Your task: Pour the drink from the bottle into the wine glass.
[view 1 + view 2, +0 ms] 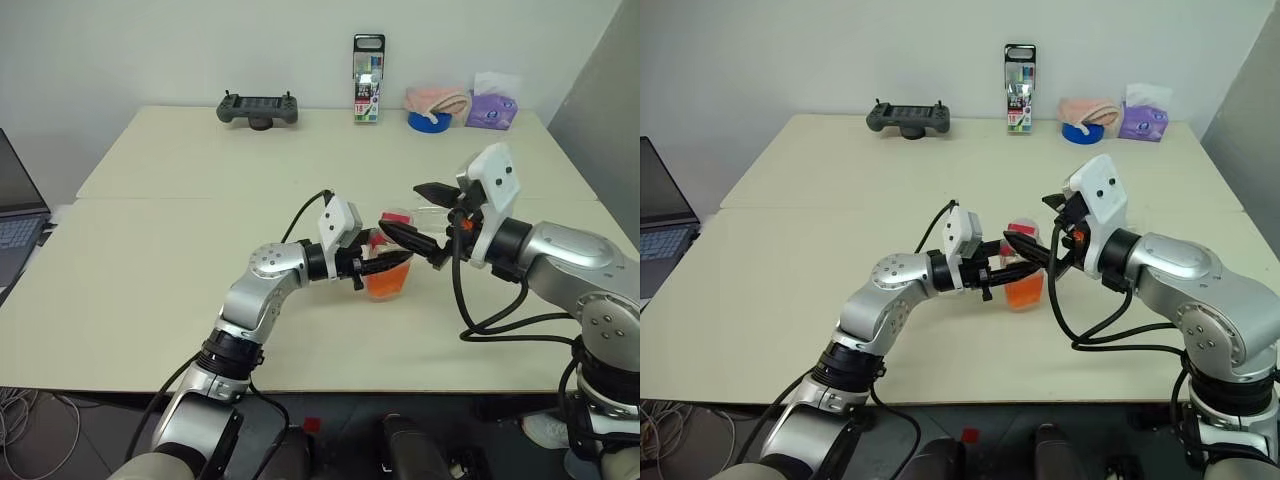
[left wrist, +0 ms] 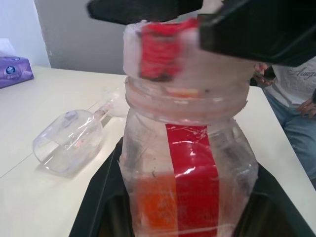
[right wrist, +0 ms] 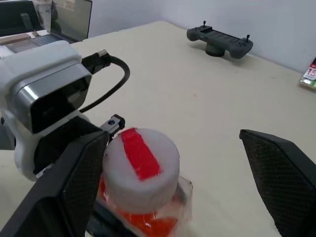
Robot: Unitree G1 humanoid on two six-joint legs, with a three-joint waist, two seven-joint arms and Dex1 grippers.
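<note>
Holding the bottle (image 1: 388,272) upright on the counter (image 1: 180,250), your left end effector (image 1: 382,262) is clamped around its body, with the orange drink (image 1: 386,282) low inside. Your right end effector (image 3: 173,177) stands spread wide around the cap (image 3: 140,168), one finger (image 3: 74,182) touching it. The wine glass (image 2: 69,140) lies tipped on its side just behind the bottle. Pouring now would likely spill onto the counter. Twisting the cap hard could turn the bottle in your grip.

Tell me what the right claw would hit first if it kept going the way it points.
Probably the bottle's cap: the open right claw already straddles it, with the left claw gripping the bottle just below.
</note>
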